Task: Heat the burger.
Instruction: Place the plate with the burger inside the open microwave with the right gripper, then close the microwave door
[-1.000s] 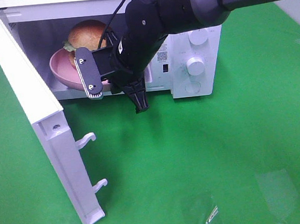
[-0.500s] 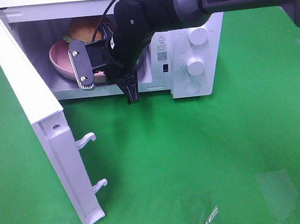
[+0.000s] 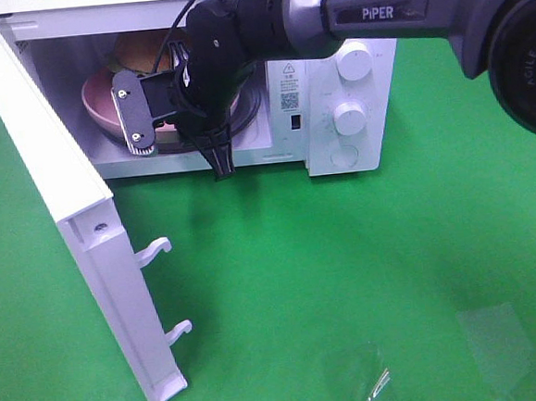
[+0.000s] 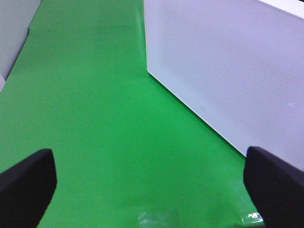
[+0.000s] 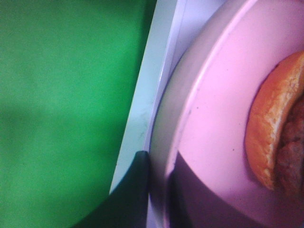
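Observation:
The burger (image 3: 140, 51) lies on a shallow pink plate (image 3: 98, 107) inside the open white microwave (image 3: 350, 64). Only its golden bun top shows behind the arm. My right gripper (image 3: 151, 128) is shut on the plate's near rim at the cavity mouth. In the right wrist view the bun edge of the burger (image 5: 275, 137) sits on the pink plate (image 5: 223, 109), and the right gripper (image 5: 159, 190) pinches the rim with a dark finger outside it. My left gripper (image 4: 152, 190) is open over bare green cloth, next to the microwave's white perforated panel (image 4: 228, 71).
The microwave door (image 3: 54, 199) stands swung out to the left, with two latch hooks (image 3: 156, 251) on its edge. Two knobs (image 3: 350, 117) are on the panel at the right. Clear plastic film (image 3: 496, 331) lies on the green cloth near the front.
The right arm has moved left and deeper toward the cavity, carrying the plate and burger farther into the microwave. The door has not moved.

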Robot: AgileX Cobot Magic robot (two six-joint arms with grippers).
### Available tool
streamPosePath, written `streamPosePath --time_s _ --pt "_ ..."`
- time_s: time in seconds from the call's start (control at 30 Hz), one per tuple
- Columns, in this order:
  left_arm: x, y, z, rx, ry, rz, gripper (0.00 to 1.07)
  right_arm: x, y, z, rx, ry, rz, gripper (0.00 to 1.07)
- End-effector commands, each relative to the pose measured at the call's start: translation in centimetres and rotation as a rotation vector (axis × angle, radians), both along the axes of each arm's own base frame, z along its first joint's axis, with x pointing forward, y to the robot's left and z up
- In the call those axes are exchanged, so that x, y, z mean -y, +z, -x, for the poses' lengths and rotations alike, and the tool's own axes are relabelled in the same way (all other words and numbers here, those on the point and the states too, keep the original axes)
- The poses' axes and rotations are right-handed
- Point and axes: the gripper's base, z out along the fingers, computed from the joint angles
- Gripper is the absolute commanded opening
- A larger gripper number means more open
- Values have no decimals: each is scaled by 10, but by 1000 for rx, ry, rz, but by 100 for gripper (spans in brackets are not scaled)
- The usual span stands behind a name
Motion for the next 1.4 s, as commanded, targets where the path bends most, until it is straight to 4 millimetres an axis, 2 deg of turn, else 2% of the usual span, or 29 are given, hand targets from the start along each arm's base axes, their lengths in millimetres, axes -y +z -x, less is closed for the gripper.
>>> streamPosePath --time_s 0.03,0.27,0.67,0.83,0.87,0.9,0.93,0.97,1.0,1.03,1.07,1.13,1.4 --pt "0 0 3 16 0 8 100 -3 10 -7 66 9 -41 0" --pt "0 0 3 16 0 8 100 4 4 -15 58 -17 -42 0" --pt "0 0 3 16 0 8 100 4 4 -16 59 -18 -43 3" --pt "0 0 3 16 0 8 100 4 5 -16 61 -18 -44 12" --pt "0 0 3 16 0 8 100 4 5 -16 61 -18 -44 17" --pt "0 0 3 16 0 8 100 4 5 -16 61 -18 -44 17" --pt "0 0 3 16 0 8 100 4 5 -16 61 -18 -44 23" --pt "0 0 3 16 0 8 100 4 5 -16 61 -18 -44 23" --pt "0 0 3 16 0 8 100 4 5 -16 61 -17 -45 30" --pt "0 0 3 16 0 8 100 4 5 -16 61 -17 -45 30" --pt "0 0 3 16 0 8 100 4 5 -16 61 -17 -45 36" --pt "0 0 3 16 0 8 100 4 5 -16 62 -17 -45 40" --pt "0 0 3 16 0 8 100 4 5 -16 56 -35 -65 41"
